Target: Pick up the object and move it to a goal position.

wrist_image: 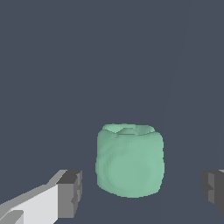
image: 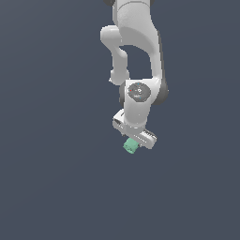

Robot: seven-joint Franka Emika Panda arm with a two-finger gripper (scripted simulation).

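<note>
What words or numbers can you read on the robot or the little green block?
None: no words, numbers or labels can be read anywhere.
The block is plain mint green with no print on it.
The arm is plain white; the round dark disc on its wrist has a tiny red speck, too small to read as any sign.
The fingers are white with dark grey pads.

The object [wrist_image: 129, 161] is plain mint green with no markings, a little paler along its upper rim. Flanking the object, the fingers [wrist_image: 70, 194] have dark grey pads on white bodies. The arm [image: 137, 56] is white with dark joint bands. The bench [image: 51, 140] is uniform slate blue-grey.
</note>
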